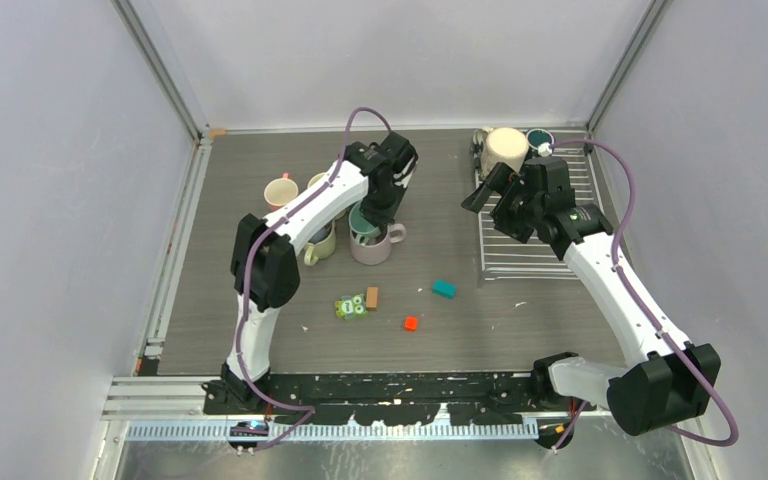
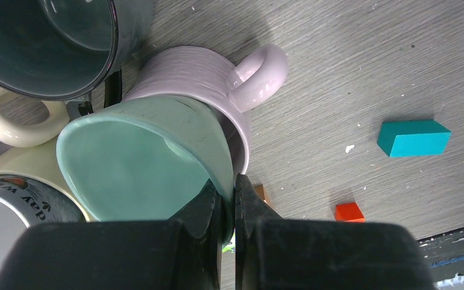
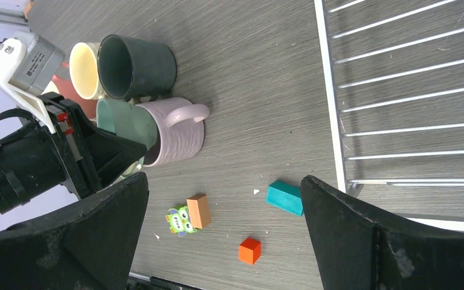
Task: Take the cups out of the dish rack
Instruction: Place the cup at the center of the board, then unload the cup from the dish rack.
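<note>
left gripper (image 2: 228,205) pinching light-teal mug (image 2: 139,163) rim, likely nesting into mauve mug (image 2: 205,72) | right gripper (image 1: 490,190) agape toward cups on table

Loose toys on my desk (image 1: 440,200)
I see a teal block (image 1: 444,289), a red cube (image 1: 411,323), and an orange block (image 1: 372,298) just beside a green monster toy (image 1: 349,308).

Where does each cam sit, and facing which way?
Top: above and behind, looking down on the rack; left arm, right arm show.
Left wrist: faces the teal cup in the mauve cup; left pincer shut on its rim.
Right wrist: beside the rack, faces the cups; open right pincer shows.
All share the mauve cup.
</note>
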You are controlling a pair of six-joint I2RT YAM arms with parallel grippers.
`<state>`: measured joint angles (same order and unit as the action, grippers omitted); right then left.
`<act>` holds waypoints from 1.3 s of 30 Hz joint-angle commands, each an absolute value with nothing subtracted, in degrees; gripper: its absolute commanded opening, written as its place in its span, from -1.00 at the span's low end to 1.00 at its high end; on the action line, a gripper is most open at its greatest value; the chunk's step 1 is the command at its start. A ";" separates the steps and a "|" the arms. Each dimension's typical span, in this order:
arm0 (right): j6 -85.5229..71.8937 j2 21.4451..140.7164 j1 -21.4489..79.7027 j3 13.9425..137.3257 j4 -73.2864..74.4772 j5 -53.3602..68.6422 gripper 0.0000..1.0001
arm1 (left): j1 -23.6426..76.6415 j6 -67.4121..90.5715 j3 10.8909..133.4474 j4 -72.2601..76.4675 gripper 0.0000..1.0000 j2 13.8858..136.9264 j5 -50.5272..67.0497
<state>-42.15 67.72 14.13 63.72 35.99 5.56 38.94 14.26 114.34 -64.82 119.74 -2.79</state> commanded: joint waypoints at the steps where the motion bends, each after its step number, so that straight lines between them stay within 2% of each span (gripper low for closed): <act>1: -41.66 66.05 13.95 63.37 33.57 6.25 1.00 | 39.11 13.27 116.63 -64.96 -0.99 120.47 -3.89; 7: -41.73 66.07 13.94 63.28 33.57 6.35 1.00 | 39.11 13.18 116.41 -64.78 -0.73 120.54 -3.34; 20: -42.17 66.43 13.89 63.15 32.92 6.71 1.00 | 39.18 12.70 115.86 -64.36 -0.48 119.87 -3.31; 27: -41.90 66.67 13.90 63.97 33.26 6.82 1.00 | 39.13 12.50 117.77 -64.45 -0.14 118.28 -3.38; 34: -41.83 67.17 13.91 65.27 34.05 6.53 1.00 | 39.11 12.23 120.15 -64.39 0.30 115.83 -2.41; 37: -41.75 67.57 13.97 66.22 34.84 5.91 1.00 | 39.17 12.13 119.94 -63.77 0.96 113.79 -1.11; 39: -41.75 67.86 13.95 66.80 35.29 5.30 0.99 | 39.11 12.32 118.51 -62.54 0.99 111.71 -0.30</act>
<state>-42.15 67.88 14.13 63.44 35.44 6.50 38.94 12.78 117.78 -64.86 118.58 -2.26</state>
